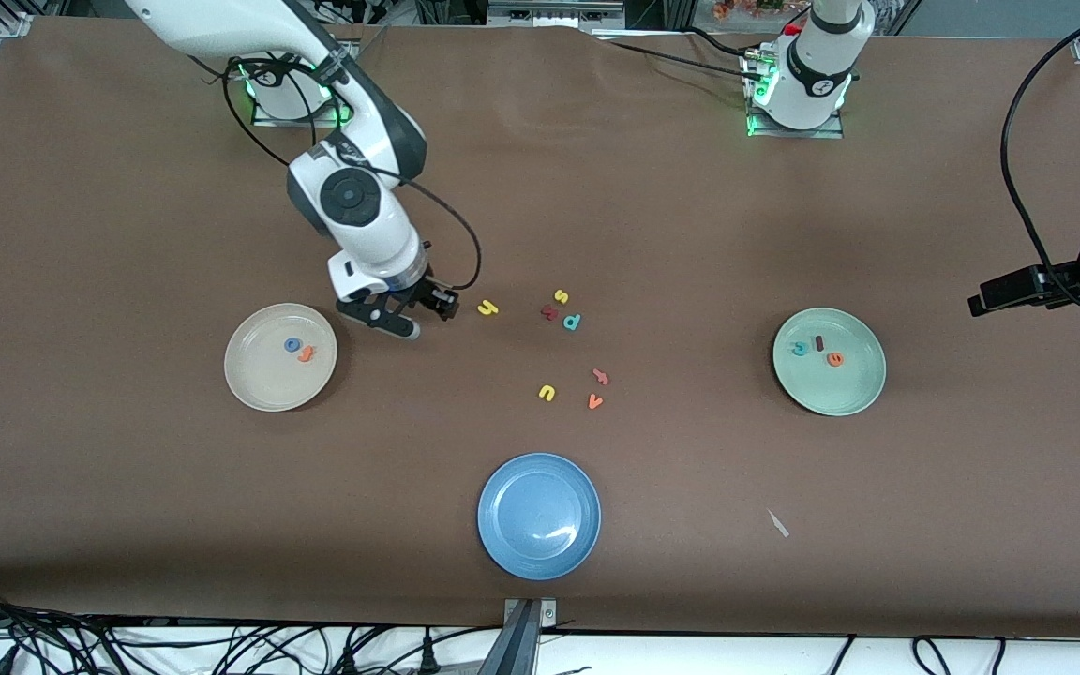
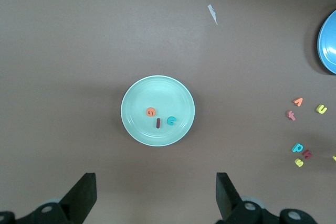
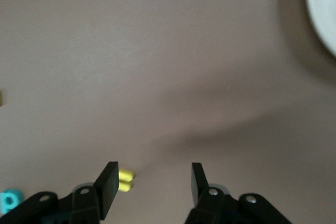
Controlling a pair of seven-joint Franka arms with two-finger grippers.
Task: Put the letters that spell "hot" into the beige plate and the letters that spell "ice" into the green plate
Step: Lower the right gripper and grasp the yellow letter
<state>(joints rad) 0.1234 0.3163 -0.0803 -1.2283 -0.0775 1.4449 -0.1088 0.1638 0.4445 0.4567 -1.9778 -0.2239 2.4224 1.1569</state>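
Blue plate sits unused, nearest the camera.
Right gripper empty, fingers apart beside yellow h, beige plate's last letter; left gripper waits, released.

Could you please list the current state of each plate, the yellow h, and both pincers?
Beige plate: holds blue o and orange t.
Green plate: holds teal c, dark red i, orange e.
Blue plate: empty.
Yellow h: loose on table.
Right pincer: open, empty, beside the h.
Left pincer: open, above green plate.
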